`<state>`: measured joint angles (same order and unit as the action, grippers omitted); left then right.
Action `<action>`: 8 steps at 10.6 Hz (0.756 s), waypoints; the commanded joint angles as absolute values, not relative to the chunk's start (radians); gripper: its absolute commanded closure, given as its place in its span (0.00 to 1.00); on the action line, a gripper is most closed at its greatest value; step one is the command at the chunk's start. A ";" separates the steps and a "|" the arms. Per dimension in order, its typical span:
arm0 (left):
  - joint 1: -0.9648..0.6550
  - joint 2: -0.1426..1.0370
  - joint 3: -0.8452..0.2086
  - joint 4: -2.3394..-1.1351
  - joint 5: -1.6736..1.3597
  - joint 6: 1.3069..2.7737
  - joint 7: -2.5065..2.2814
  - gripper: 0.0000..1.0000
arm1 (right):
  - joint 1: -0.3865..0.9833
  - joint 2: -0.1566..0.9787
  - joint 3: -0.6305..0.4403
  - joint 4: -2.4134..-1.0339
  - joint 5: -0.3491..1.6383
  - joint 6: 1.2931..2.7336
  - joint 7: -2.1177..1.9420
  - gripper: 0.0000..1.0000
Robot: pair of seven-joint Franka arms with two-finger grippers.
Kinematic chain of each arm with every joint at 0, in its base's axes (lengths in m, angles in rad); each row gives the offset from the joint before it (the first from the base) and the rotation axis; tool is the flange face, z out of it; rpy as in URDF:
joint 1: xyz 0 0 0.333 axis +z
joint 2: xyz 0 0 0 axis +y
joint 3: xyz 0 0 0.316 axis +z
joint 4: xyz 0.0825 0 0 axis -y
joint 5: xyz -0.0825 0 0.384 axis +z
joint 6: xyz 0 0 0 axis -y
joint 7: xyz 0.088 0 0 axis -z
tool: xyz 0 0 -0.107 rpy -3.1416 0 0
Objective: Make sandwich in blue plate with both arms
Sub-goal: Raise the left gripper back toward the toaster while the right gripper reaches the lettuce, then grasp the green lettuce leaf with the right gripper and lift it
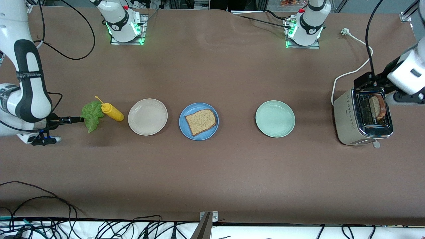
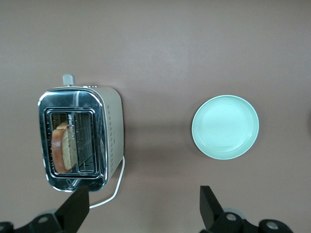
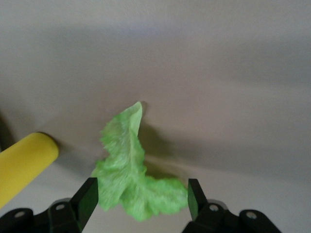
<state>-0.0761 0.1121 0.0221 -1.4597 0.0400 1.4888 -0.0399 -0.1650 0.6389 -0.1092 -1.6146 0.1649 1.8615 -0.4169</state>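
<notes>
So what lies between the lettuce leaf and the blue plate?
In the front view, the yellow squeeze bottle lies beside the lettuce leaf, then the empty beige-white plate, then the blue plate holding one bread slice.

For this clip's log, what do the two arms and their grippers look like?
Both arms are bulky glossy white with black joint bands; the right arm carries a broad black band with small white lettering. Their bases glow green and have red buttons, with black cables trailing nearby. The left gripper and right gripper are black, each with two flat fingers.

One bread slice lies flat on blue plate
</notes>
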 commanded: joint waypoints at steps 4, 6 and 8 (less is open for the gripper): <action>-0.038 -0.006 -0.002 -1.518 0.054 1.514 -0.038 0.00 | -0.207 0.718 -0.098 -1.638 0.288 1.873 -0.543 0.52; -0.040 -0.040 -0.003 -1.537 0.052 1.529 -0.043 0.00 | -0.207 0.718 -0.100 -1.634 0.288 1.817 -0.532 0.94; -0.048 -0.029 -0.006 -1.510 0.054 1.517 -0.075 0.00 | -0.209 0.716 -0.100 -1.628 0.288 1.807 -0.540 1.00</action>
<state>-0.0528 -0.0037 0.0098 -1.4926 0.0402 1.5052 -0.0505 -0.1974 0.7264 -0.1051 -1.6261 0.2670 1.8313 -0.5189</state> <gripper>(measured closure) 0.000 0.780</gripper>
